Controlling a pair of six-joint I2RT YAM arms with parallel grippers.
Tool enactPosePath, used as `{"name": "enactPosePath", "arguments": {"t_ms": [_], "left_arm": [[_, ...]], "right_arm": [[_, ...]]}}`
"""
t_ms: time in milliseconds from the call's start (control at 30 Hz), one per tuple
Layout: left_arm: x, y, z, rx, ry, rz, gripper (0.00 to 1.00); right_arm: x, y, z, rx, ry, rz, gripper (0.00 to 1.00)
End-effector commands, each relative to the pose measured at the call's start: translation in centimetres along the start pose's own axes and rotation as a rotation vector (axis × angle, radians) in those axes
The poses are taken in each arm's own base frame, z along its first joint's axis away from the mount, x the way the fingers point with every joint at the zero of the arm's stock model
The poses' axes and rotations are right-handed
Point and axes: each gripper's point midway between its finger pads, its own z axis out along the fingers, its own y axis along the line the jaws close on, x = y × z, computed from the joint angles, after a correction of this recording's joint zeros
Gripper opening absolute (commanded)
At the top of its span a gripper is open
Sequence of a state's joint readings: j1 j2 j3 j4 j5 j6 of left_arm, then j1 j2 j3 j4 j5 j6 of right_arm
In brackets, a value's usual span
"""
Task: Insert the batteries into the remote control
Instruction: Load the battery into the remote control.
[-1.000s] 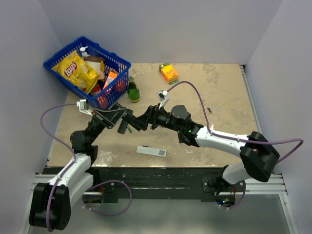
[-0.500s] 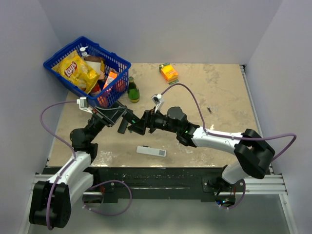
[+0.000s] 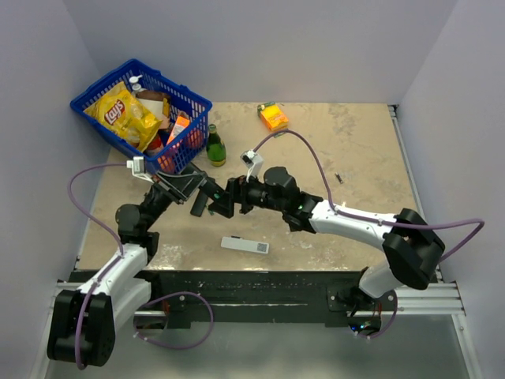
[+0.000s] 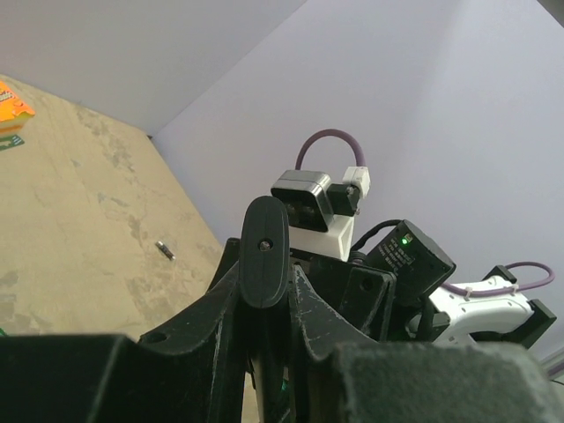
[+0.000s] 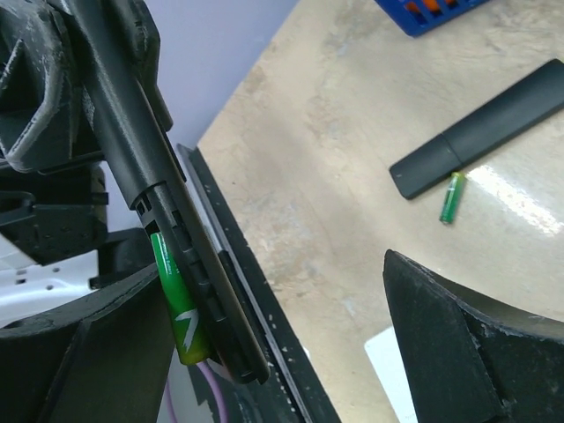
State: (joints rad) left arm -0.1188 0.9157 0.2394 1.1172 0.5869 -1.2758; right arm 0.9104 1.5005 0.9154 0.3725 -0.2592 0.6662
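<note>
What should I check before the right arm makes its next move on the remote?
1. Grip: left end effector shut on the remote control: ok.
2. Free hand: right end effector open, with the remote's battery end between its fingers: ok.
3. First cell: a green battery sits in the remote's open bay: ok.
4. Full load: not ok; the second battery lies loose on the table beside a black bar.
5. Polarity of the loaded cell: cannot tell.
</note>
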Motion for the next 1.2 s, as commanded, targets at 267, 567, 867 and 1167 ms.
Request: {"name": "enactPosePath", "arguments": {"t_ms": [267, 567, 867, 1167], "left_arm": [[0.0, 0.0, 0.5, 0.025, 0.018, 0.052, 0.00], [0.5, 0.0, 0.4, 0.029, 0.055, 0.065, 0.00], [0.9, 1.7, 0.5, -0.060, 0.085, 0.042, 0.00], [0.8, 3.9, 0.5, -0.151, 0.073, 0.067, 0.00]], "right_arm": [[-5.1, 1.2, -1.5, 0.067, -0.096, -0.125, 0.98], [-7.4, 1.4, -3.9, 0.130, -0.136, -0.230, 0.97], [-6.8, 1.3, -5.9, 0.125, -0.130, -0.306, 0.70], [-4.5, 1.9, -5.4, 0.059, 0.042, -0.394, 0.45]]}}
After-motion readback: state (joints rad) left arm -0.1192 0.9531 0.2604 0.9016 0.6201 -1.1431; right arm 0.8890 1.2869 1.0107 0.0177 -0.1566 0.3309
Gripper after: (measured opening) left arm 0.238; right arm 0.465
